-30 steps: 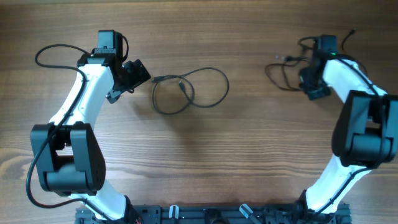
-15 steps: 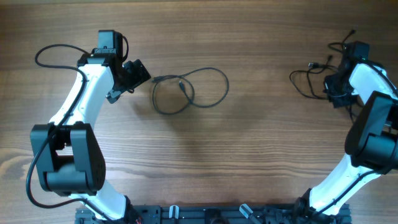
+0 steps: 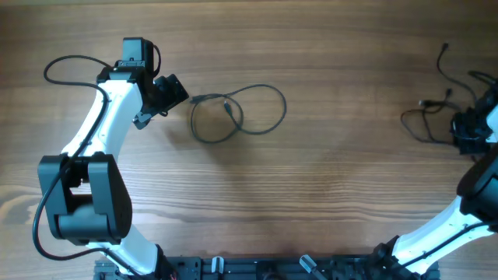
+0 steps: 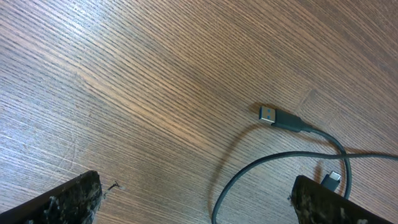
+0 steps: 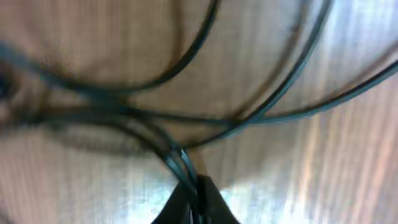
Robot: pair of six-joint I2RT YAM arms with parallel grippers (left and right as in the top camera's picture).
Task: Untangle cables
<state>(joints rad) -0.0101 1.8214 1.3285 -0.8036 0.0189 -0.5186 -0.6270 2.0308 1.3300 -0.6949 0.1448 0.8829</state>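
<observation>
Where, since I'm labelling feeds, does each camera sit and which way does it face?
Overhead: above the table, looking down; left arm and right arm show, left gripper beside the looped cable, right gripper at the second cable.
Left wrist: on the left arm, facing the table; its open fingertips frame the lower corners.
Right wrist: blurred close-up; its shut fingers pinch the second cable.
Shared: overhead and left wrist show the looped cable.

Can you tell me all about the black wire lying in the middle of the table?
The black wire is thin and bendy, curled into two loops that cross each other. It lies flat on the wooden table, right beside the left claw, which is open and not gripping it. One end has a shiny silver plug; the other has a smaller plug.
</observation>
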